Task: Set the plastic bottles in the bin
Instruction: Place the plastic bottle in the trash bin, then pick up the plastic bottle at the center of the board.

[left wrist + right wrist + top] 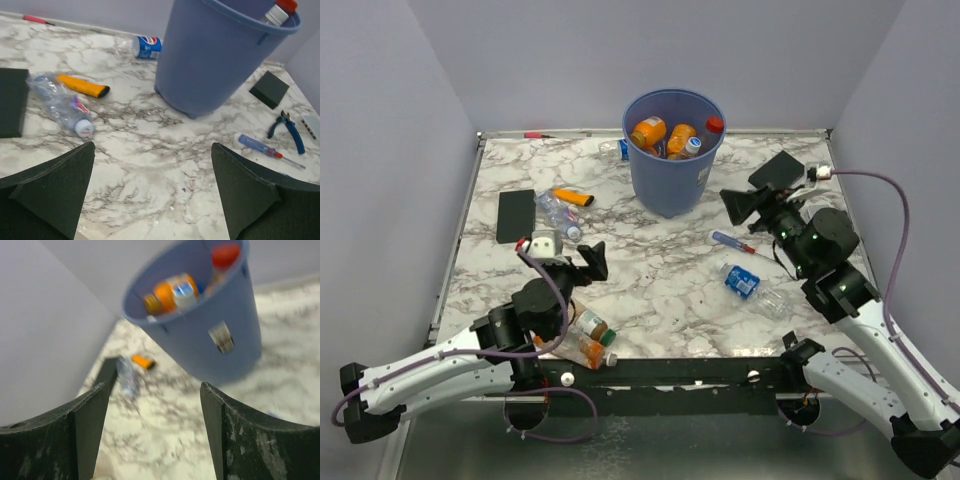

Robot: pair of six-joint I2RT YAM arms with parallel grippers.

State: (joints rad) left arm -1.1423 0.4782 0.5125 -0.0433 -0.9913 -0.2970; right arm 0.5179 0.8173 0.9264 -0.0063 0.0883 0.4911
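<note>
The blue bin (672, 165) stands at the back middle with several plastic bottles (665, 133) inside; it also shows in the left wrist view (215, 65) and the right wrist view (210, 335). Loose on the table are a crushed clear bottle (558, 214), which the left wrist view also shows (62, 102), a blue-label bottle (743, 281), a bottle behind the bin (142, 46), and orange-label bottles (591, 338) beside my left arm. My left gripper (584, 262) is open and empty over bare table. My right gripper (734, 207) is open and empty, just right of the bin.
A black slab (516, 215) and an orange tool (573, 197) lie at the left. A screwdriver (732, 242) lies right of the bin, with pliers (287, 127) and a black block (270, 89) farther right. Grey walls enclose the table.
</note>
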